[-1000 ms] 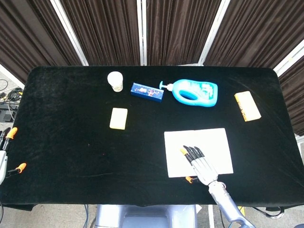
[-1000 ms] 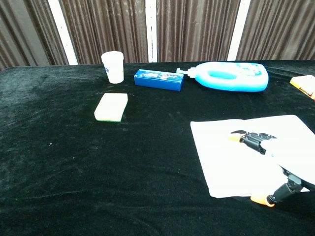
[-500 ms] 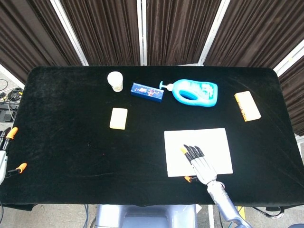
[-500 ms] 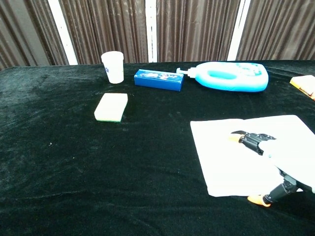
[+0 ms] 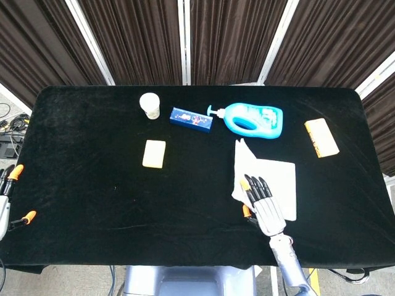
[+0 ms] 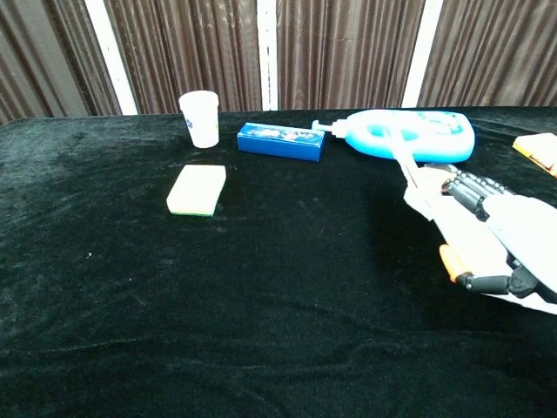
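A white sheet [image 5: 278,182] lies on the black table [image 5: 92,185] at the front right, its left part raised and folded over toward the right. My right hand [image 5: 264,203] holds that raised edge, fingers on top and thumb underneath. In the chest view the right hand [image 6: 492,235] is off the table with the sheet's corner [image 6: 416,185] sticking up in front of the blue bottle [image 6: 409,137]. My left hand [image 5: 7,194] shows only at the head view's far left edge, over the table's left edge, fingers apart and holding nothing.
Along the back stand a white cup [image 5: 149,105], a blue box [image 5: 192,118] and the blue pump bottle [image 5: 254,120] lying on its side. A yellow sponge [image 5: 154,153] lies left of centre. A yellow-orange box [image 5: 321,137] lies at the right.
My right hand, earlier flat on the spread sheet, has risen and drawn the sheet's left edge up and over to the right. The left hand has not moved.
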`<state>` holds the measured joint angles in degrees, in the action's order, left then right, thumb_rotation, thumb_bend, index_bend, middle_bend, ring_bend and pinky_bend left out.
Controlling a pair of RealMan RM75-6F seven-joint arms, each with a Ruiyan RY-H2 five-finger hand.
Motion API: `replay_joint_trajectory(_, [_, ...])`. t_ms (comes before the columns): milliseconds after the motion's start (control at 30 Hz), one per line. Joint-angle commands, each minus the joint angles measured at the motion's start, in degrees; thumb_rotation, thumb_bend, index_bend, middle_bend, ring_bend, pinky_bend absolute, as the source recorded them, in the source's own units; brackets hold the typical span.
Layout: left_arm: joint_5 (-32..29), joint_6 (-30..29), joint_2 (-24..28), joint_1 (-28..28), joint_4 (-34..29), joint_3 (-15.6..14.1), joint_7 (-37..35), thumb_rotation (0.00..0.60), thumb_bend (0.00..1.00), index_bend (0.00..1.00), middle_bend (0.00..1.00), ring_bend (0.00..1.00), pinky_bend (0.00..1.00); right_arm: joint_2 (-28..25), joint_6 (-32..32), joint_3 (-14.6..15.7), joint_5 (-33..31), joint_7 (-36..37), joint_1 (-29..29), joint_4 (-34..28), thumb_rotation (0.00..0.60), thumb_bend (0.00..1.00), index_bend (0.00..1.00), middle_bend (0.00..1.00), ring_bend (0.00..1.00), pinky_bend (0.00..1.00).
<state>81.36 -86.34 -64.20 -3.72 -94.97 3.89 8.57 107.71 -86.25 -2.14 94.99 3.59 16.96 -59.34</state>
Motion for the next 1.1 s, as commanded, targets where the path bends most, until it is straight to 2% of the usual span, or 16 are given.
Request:
replay_joint_trajectory(33, [0.1,-0.2,0.0,0.0,-0.1,0.0,0.0,0.600,0.13,0.00,0.00,0.00,0.00,0.4,-0.1,-1.0,-0.7,-0.4,0.0,0.3,0.600,0.50,0.00,0.00,0.00,0.00])
replay_joint_trajectory(367, [0.6,-0.7,-0.2,0.2,-0.2,0.0,-0.5,0.600,0.13,0.00,0.00,0.00,0.00,-0.6,-0.5,-5.9,-5.1,-2.8,0.3,-2.0,0.600,0.49,0.00,0.00,0.00,0.00])
replay_joint_trajectory(433, [0.8,-0.8,-0.3,0.2,-0.3,0.0,-0.3,0.600,0.13,0.00,0.00,0.00,0.00,-1.5,-1.9,-8.1,-7.5,-3.5,-0.8,-3.1,0.600,0.49,0.00,0.00,0.00,0.00])
replay_joint_trajectory(600, [1.0,-1.2,-0.4,0.4,-0.6,-0.1,-0.4,0.600,0.13,0.00,0.00,0.00,0.00,-2.8,-3.1,-10.2,-10.9,-3.8,-2.5,-4.2,0.600,0.48,0.00,0.00,0.00,0.00])
replay_joint_trajectory(767, [1.0,-1.1,-0.5,0.4,-0.6,-0.1,-0.1,0.600,0.13,0.00,0.00,0.00,0.00,-3.9,-3.9,-11.3,-13.4,-3.9,-4.1,-4.0,0.600,0.48,0.00,0.00,0.00,0.00])
replay_joint_trajectory(1100, [1.3,-1.2,-0.8,0.3,-0.7,-0.1,0.1,0.600,0.13,0.00,0.00,0.00,0.00,-5.5,-4.3,-11.7,-15.8,-1.8,-6.4,-2.0,0.600,0.48,0.00,0.00,0.00,0.00])
